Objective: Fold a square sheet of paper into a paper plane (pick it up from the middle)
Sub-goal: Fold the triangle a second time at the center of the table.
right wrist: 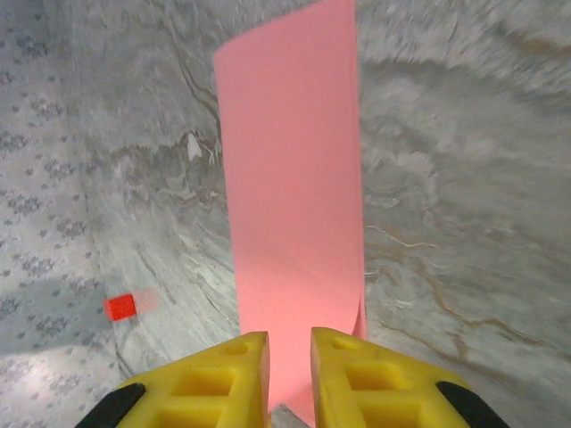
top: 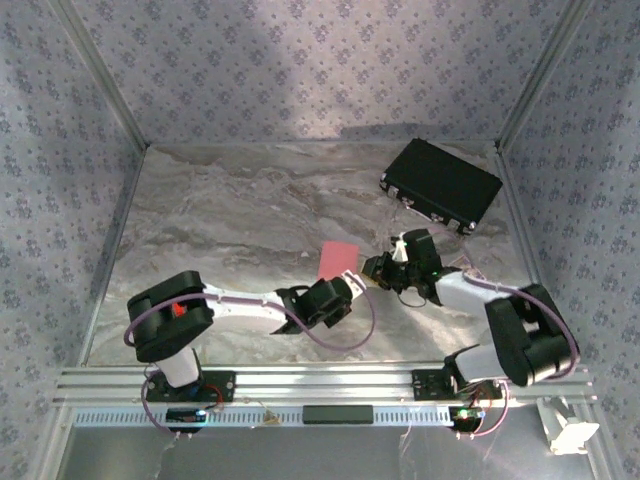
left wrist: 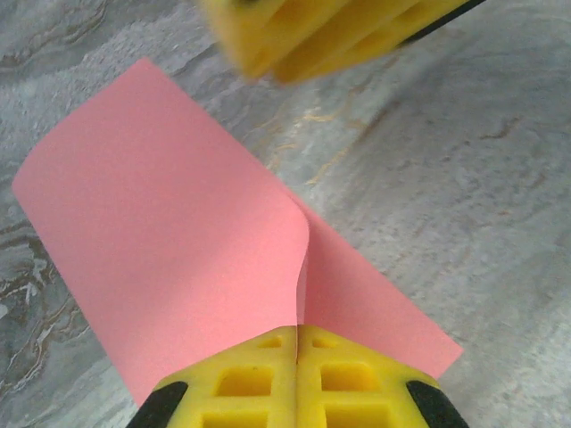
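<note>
Down at the near edge of the table (top: pixel 220 230) the 2 arms are bolted side by side, and both reach in toward the middle until their tips almost meet. The left hand (top: pixel 356 284) comes in from the left. From its own wrist camera, the left hand (left wrist: pixel 296 334) has its 2 yellow fingers pressed together, clamped on the near edge of the square sheet of paper (left wrist: pixel 178 250). The sheet bends in a soft curl right at the pinch, one flap rolling over the other. The right hand (top: pixel 384 268) faces it from the right, just beside it, and shows as a blurred yellow shape (left wrist: pixel 312 36) just past the sheet's far edge.

From the right wrist, the right hand (right wrist: pixel 290 343) has its fingers a little apart, with a narrow gap between them. The pink sheet (right wrist: pixel 290 178) runs into that gap and stretches away as a long smooth strip, and I cannot tell whether the fingers touch it. From above, the sheet (top: pixel 337 258) sits about mid-table, just beyond the 2 hands.

A small red block (right wrist: pixel 119 307) lies well apart from the sheet, close to the patterned wall. At the far right corner of the table rests a black rectangular case (top: pixel 440 185), turned at an angle
</note>
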Controlling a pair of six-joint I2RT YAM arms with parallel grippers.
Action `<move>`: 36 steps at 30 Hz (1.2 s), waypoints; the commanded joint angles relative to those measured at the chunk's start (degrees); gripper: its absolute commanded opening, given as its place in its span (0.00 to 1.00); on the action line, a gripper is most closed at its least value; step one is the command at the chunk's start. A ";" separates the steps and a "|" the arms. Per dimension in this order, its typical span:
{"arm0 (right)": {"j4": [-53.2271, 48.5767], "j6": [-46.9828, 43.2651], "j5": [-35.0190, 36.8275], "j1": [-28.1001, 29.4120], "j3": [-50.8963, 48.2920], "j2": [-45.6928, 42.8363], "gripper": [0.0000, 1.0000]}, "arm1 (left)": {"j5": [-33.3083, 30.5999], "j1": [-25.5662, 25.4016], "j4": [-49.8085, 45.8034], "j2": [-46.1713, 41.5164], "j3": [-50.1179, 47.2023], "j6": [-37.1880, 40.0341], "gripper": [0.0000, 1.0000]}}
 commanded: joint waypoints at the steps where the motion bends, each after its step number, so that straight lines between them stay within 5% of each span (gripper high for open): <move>1: -10.18 -3.97 5.80 -1.22 -0.48 -5.80 0.22 | 6.81 1.39 -2.15 -3.15 1.02 -5.73 0.00; 8: -17.46 -6.72 6.13 -4.46 -2.17 -14.73 0.24 | 17.74 4.31 1.12 -4.05 1.17 -14.01 0.00; 20: -15.10 -5.03 1.38 -4.56 -5.54 -15.09 0.20 | 19.01 5.33 9.50 -3.73 -0.50 -23.87 0.00; 27: -10.40 -1.79 -1.62 -0.74 -4.72 -11.63 0.12 | 18.93 6.16 11.24 -3.95 -2.42 -26.10 0.00; 36: -5.67 1.03 2.92 8.46 -0.28 -2.22 0.06 | 26.46 9.96 10.94 -3.41 -3.42 -26.53 0.04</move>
